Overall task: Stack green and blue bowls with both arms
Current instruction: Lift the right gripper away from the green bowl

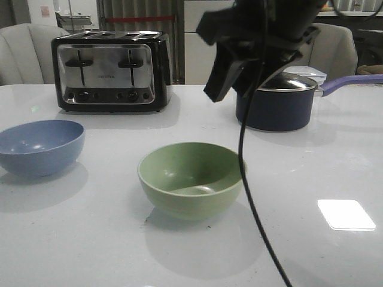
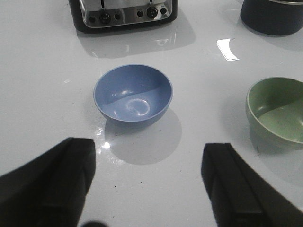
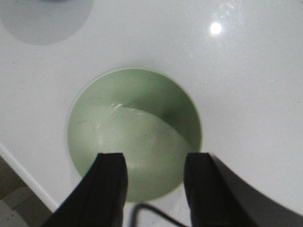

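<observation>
The green bowl stands upright and empty at the middle of the white table. The blue bowl stands upright and empty at the left, apart from it. My right gripper is open and empty, held high over the green bowl with its fingers above the bowl's near rim. In the front view its arm hangs over the table's back. My left gripper is open wide and empty, above bare table short of the blue bowl. The green bowl also shows in the left wrist view. The left arm is out of the front view.
A black and chrome toaster stands at the back left. A dark navy lidded pot with a long purple handle stands at the back right. A thin black cable hangs from the right arm across the green bowl's right side. The table's edge lies near that bowl.
</observation>
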